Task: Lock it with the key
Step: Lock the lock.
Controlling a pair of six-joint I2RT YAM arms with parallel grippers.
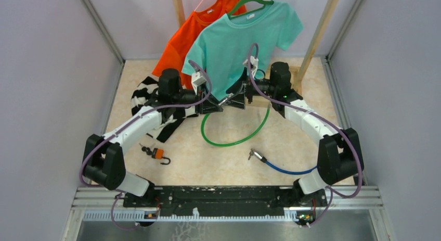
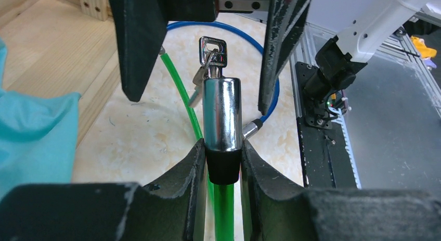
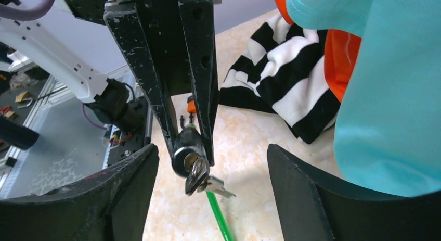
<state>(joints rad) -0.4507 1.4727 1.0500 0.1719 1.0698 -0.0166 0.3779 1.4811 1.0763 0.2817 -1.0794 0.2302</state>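
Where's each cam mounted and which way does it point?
Top: fixed above and behind the bases, looking down on the table; both arms show whole.
Left wrist: looks along the left gripper, shut on the lock, toward the right gripper; own fingers at bottom.
Right wrist: looks the opposite way at the lock; own open fingers at bottom.
Shared: both wrist views show the lock and its key, from opposite ends.

Robot lab test cell. Plain grey panel walls (image 1: pixel 47 95) at left and right, aluminium rail (image 1: pixel 229 198) along the bottom edge carrying robot arms (image 1: pixel 307 118), marble-look tabletop (image 1: pixel 229 165), wooden rack (image 1: pixel 318 38) at top with T-shirts (image 1: pixel 244 43) on hangers as props.
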